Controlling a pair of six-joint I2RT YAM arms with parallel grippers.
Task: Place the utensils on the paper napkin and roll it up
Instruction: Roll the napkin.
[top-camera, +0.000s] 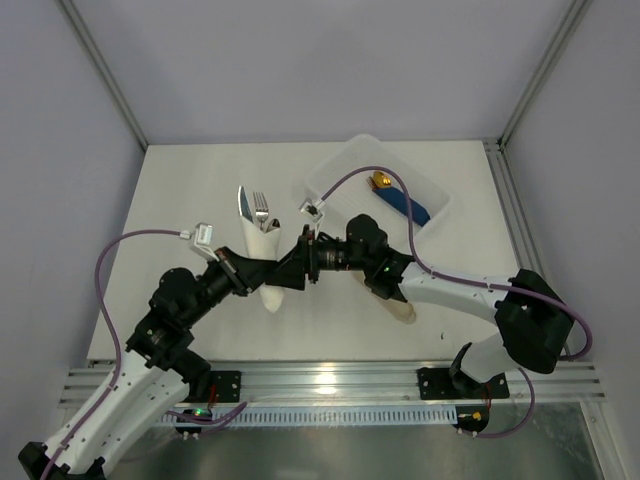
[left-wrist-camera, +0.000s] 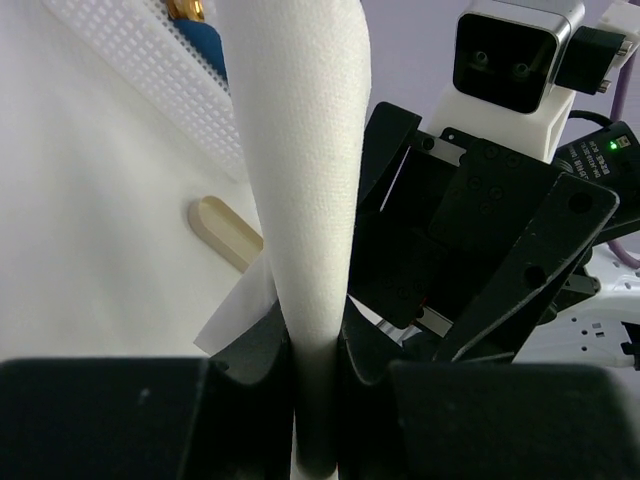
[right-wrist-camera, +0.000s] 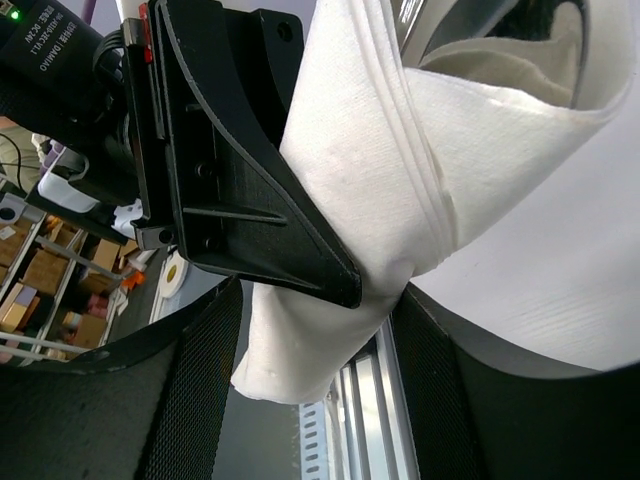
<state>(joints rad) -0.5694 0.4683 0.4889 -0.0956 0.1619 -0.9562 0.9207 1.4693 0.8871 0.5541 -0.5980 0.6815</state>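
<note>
The paper napkin (top-camera: 263, 242) is rolled into a white tube with the utensils (top-camera: 255, 208) inside; fork tines and a dark knife tip poke out of its far end. My left gripper (top-camera: 268, 272) is shut on the roll's lower part, and in the left wrist view the napkin (left-wrist-camera: 305, 150) rises straight up out of that gripper (left-wrist-camera: 315, 350). My right gripper (top-camera: 298, 268) reaches in from the right. It (right-wrist-camera: 315, 380) stands open astride the napkin's (right-wrist-camera: 360, 200) near end, with one finger (right-wrist-camera: 435, 380) touching the paper. The cutlery is hidden only in the left wrist view.
A white plastic tray (top-camera: 335, 170) stands at the back right with a blue-handled, gold-tipped piece (top-camera: 405, 203) in it. A beige oblong sleeve (top-camera: 400, 308) lies under the right arm and is also in the left wrist view (left-wrist-camera: 225, 232). The table's metal rail (top-camera: 330, 378) runs along the near edge.
</note>
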